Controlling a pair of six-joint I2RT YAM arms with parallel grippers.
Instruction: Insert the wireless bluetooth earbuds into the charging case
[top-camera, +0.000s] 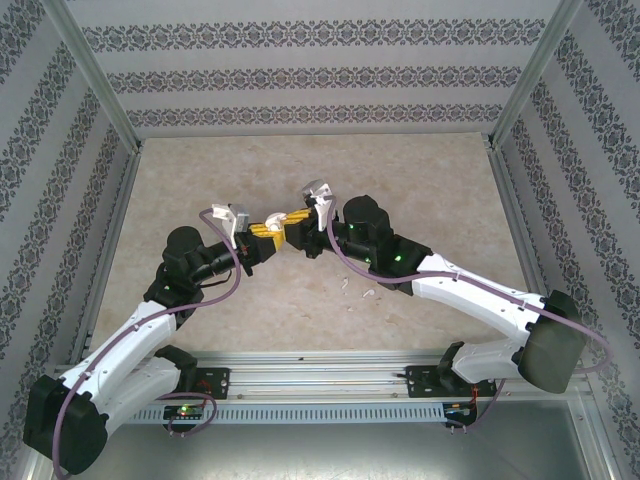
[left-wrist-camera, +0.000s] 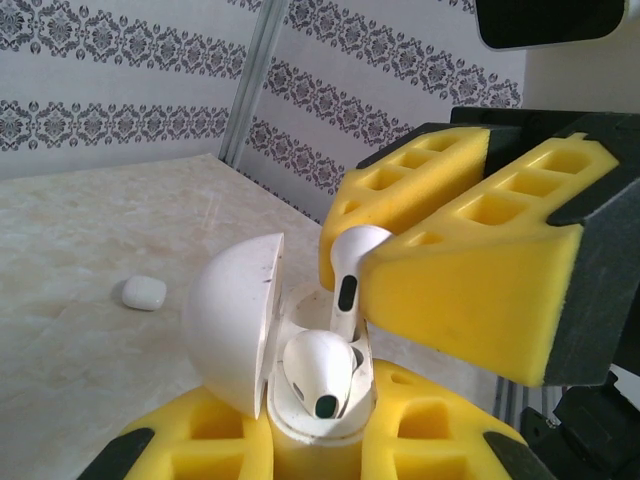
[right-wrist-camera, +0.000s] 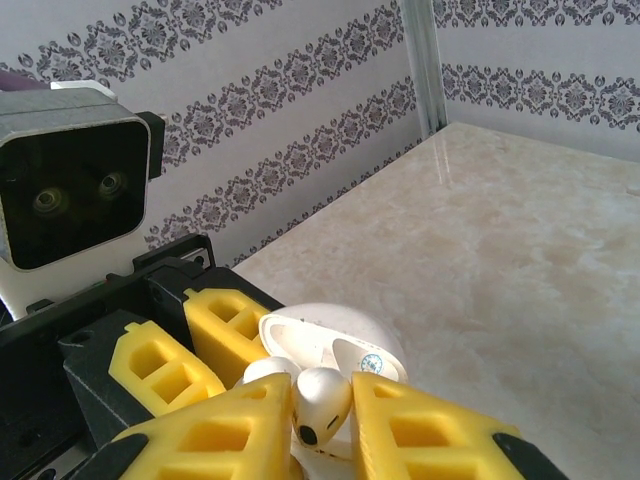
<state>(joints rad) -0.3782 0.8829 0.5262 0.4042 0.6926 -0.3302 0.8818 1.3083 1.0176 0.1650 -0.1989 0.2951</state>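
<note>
Fingers of our right gripper (right-wrist-camera: 322, 388) stand narrow, one on each side of the head of a bud (right-wrist-camera: 322, 402); whether they pinch it or only flank it we cannot tell. Just below them its stem points down into the open case (left-wrist-camera: 235, 320) and looks partway in, the head not yet seated. Our left gripper (left-wrist-camera: 315, 425) is clamped on the case's body from beneath, lid swung back away from the right fingers. Beside the incoming stem, another bud (left-wrist-camera: 318, 368) already sits in its socket. So we judge one bud done and the second nearly home: it needs lowering and letting go. Farther out, well clear of both grippers, a small white piece (left-wrist-camera: 145, 293) lies on the table (left-wrist-camera: 60, 330); we cannot say what it is.
</note>
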